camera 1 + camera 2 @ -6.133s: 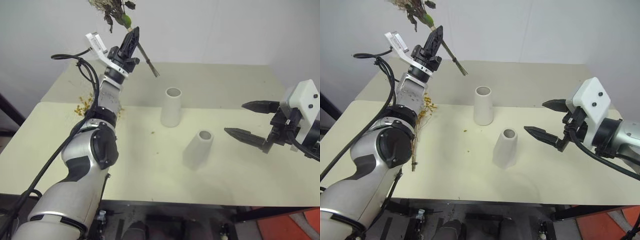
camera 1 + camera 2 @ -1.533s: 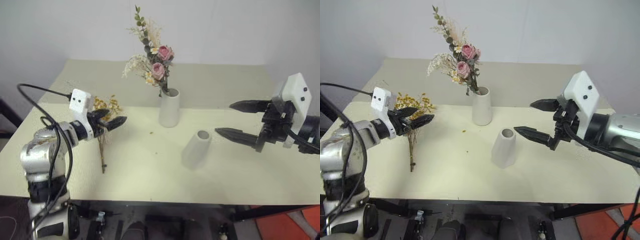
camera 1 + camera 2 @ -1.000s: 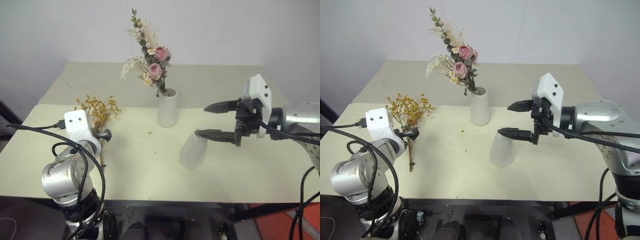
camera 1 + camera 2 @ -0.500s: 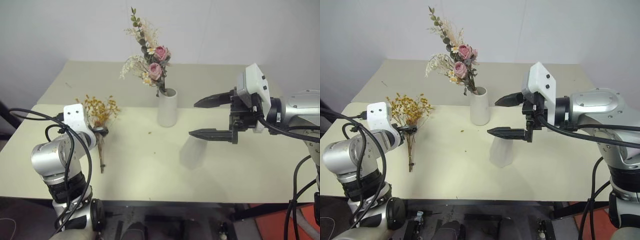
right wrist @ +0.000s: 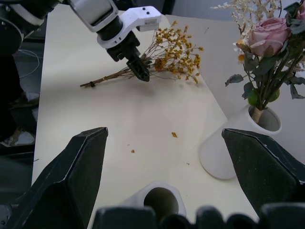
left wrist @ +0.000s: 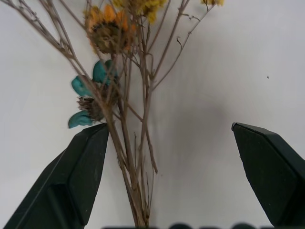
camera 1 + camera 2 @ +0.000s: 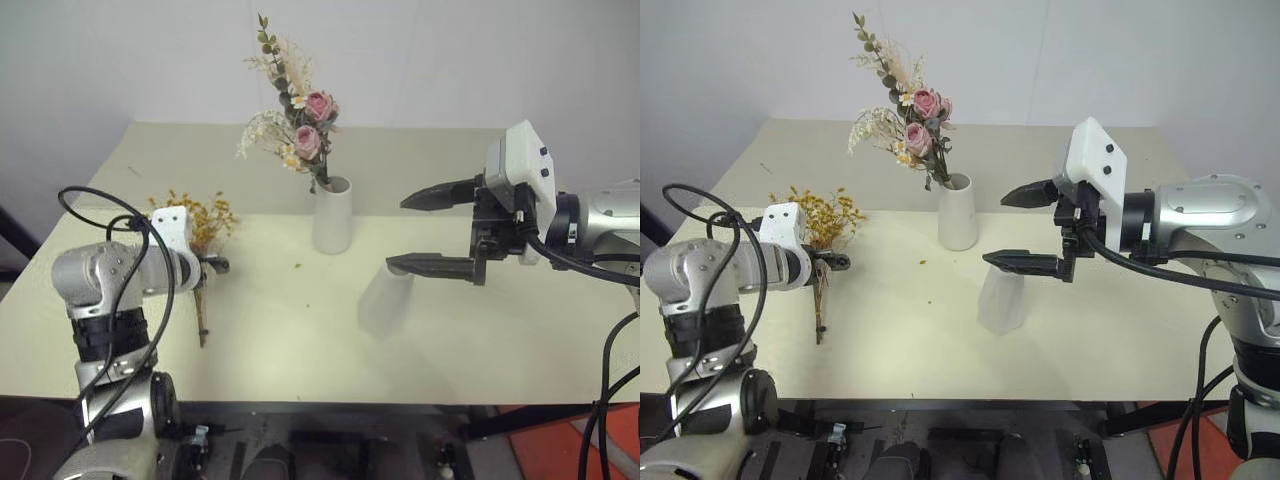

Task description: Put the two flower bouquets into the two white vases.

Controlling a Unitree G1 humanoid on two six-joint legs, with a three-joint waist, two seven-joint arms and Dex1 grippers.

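The pink rose bouquet (image 7: 300, 120) stands in the far white vase (image 7: 332, 215). The nearer white vase (image 7: 383, 300) is upright with nothing in its mouth (image 5: 159, 198). My right gripper (image 7: 396, 235) hovers open just above it, the lower finger over the rim. On the table's left side lies the yellow bouquet (image 7: 820, 215), its thin brown stems (image 6: 136, 157) pointing toward me. My left gripper (image 6: 169, 128) is open and lowered around those stems, which sit close to one finger (image 6: 76, 181). The right wrist view shows that gripper (image 5: 138, 67) at the stems too.
A few yellow crumbs (image 5: 174, 135) lie on the cream table (image 7: 300, 350) between the bouquet and the vases. The table's front edge runs close below both arms. A white wall stands behind the table.
The rose bouquet, earlier held up in my left gripper, now stands in the far vase. Since then my left hand has come down to the yellow bouquet's stems. The right gripper moved toward the middle.
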